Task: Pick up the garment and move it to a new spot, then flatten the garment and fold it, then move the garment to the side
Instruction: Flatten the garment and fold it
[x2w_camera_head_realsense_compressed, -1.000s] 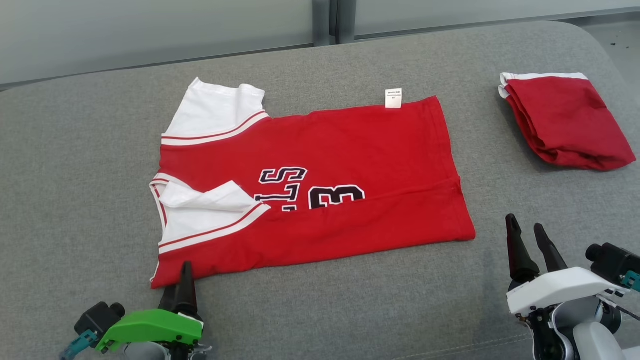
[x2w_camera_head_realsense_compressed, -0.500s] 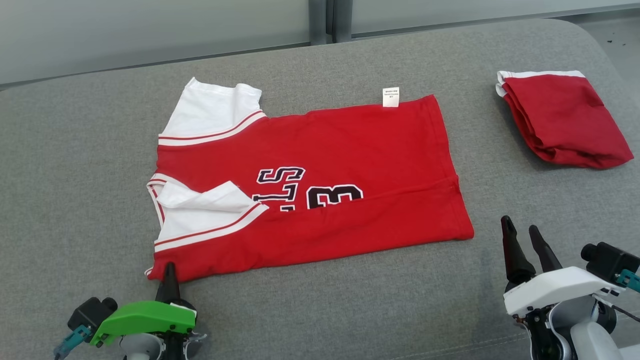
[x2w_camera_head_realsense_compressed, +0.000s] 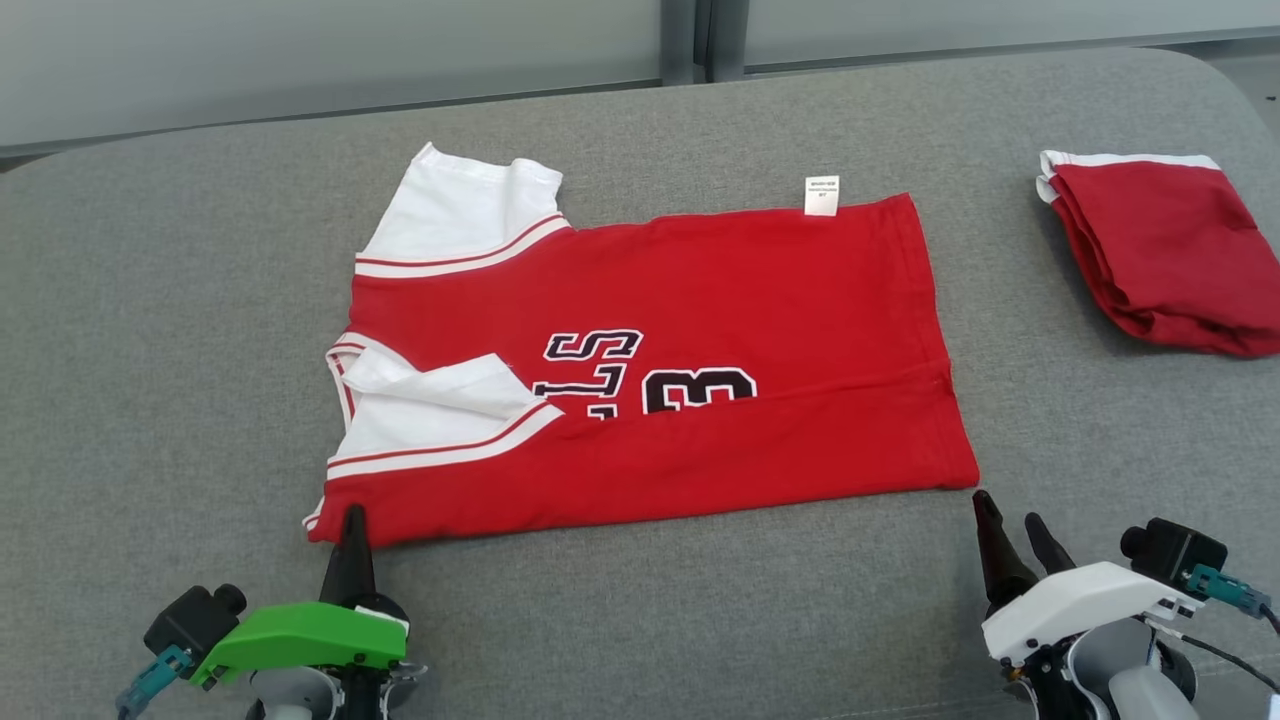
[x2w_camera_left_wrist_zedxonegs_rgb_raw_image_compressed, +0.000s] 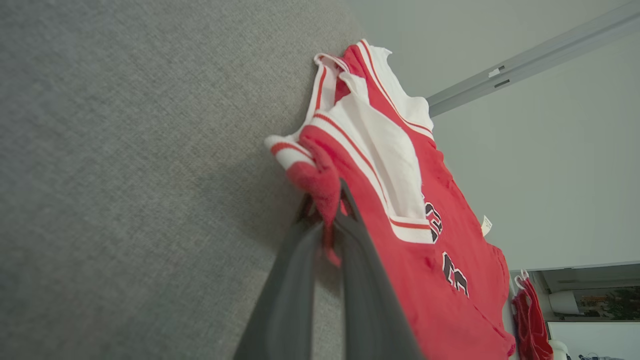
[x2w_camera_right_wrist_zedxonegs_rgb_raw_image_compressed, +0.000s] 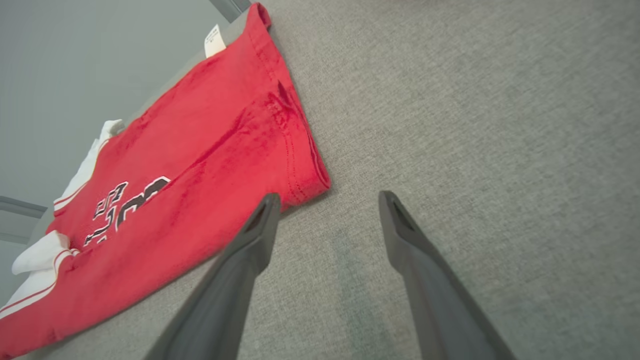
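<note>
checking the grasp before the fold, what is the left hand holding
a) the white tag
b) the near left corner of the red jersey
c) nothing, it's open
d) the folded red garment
b: the left wrist view shows the left hand shut, with a corner of the red jersey bunched between its fingers.

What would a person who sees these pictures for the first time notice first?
A red jersey with white sleeves lies spread across the middle of the grey cushion. The left gripper is shut on its near corner, and a folded red garment lies at the far right.
</note>
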